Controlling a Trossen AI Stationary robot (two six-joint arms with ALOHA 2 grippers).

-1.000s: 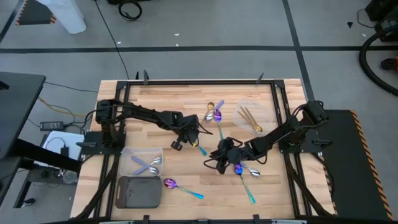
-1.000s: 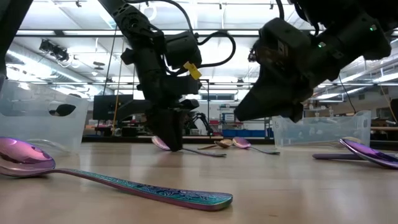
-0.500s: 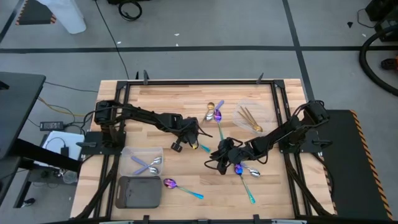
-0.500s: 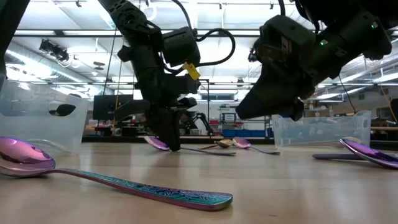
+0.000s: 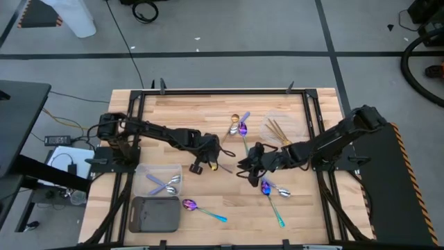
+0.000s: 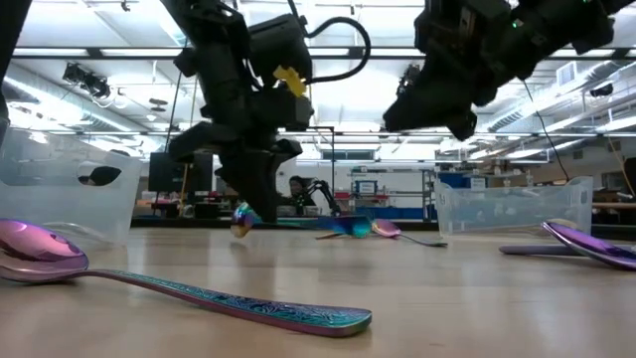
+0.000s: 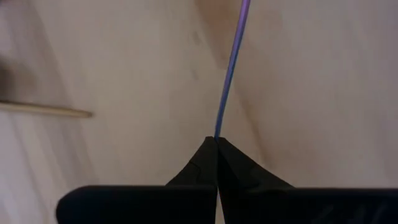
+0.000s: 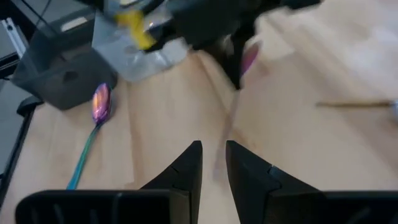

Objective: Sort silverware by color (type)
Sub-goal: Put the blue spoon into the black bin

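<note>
Your left gripper (image 5: 216, 165) is clenched on a teal-handled spoon (image 6: 298, 225) just above the table (image 5: 187, 111) centre. Keep it level as you carry it to its matching pile. Your right gripper (image 8: 213, 163), fingers slightly parted and empty, hovers nearby; steer clear.

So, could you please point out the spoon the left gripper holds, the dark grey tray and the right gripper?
Iridescent spoon (image 7: 231, 68), left wrist view, on its slim handle.
Dark grey tray (image 5: 154, 214), high view, on its floor.
Right gripper (image 8: 213, 163), right wrist view, midway between its fingertips.
</note>
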